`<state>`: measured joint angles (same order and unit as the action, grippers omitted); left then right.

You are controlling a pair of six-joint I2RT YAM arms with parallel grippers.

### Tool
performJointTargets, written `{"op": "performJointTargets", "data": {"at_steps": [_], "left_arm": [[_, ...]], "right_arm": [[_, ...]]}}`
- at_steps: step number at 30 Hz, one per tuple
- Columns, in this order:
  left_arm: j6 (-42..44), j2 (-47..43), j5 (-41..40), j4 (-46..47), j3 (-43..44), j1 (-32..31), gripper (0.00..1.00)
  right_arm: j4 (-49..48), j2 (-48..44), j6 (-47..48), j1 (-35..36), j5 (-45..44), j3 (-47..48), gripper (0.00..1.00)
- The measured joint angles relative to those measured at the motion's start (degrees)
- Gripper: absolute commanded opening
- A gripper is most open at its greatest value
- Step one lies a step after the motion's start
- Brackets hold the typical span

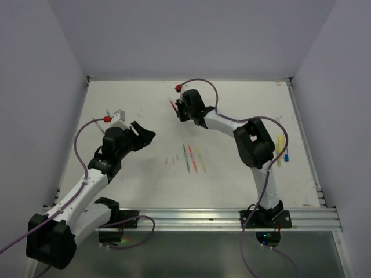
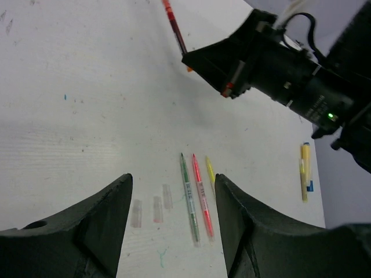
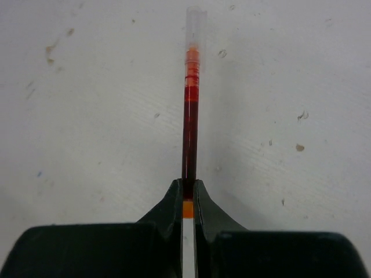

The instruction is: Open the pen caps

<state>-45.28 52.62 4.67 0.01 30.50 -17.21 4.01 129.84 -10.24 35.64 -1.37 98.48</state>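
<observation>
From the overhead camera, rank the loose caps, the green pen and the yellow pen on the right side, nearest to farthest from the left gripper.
Measured from the left gripper in the top view:
1. The loose caps, just to its right and slightly nearer the bases.
2. The green pen, just beyond the caps, further right.
3. The yellow pen, far off on the right side.

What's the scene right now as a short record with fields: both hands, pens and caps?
left hand: open, empty
right hand: shut on the red pen
red pen's cap: clear, still on the far end
loose caps: three clear ones, lying left of the centre pens
centre pens: green pen, pink pen, yellow pen, side by side, look uncapped
second yellow pen: at the right, beside a blue pen; cap state unclear
</observation>
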Motion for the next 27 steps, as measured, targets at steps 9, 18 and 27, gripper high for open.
{"op": "performJointTargets", "data": {"at_steps": [9, 18, 27], "left_arm": [[-4.07, 2.1, 4.52, 1.09, 0.5, 0.22, 0.63], [-11.76, 8.04, 13.53, 11.91, 0.55, 0.28, 0.63], [-15.26, 8.94, 16.15, 17.46, -0.37, 0.28, 0.62]], "right_arm": [[-11.17, -34.18, -6.91, 1.36, 5.07, -32.0, 0.0], [-7.98, -51.82, -8.46, 10.29, 6.05, -50.05, 0.0], [-6.29, -57.37, -9.7, 13.18, 6.05, -52.15, 0.0]]}}
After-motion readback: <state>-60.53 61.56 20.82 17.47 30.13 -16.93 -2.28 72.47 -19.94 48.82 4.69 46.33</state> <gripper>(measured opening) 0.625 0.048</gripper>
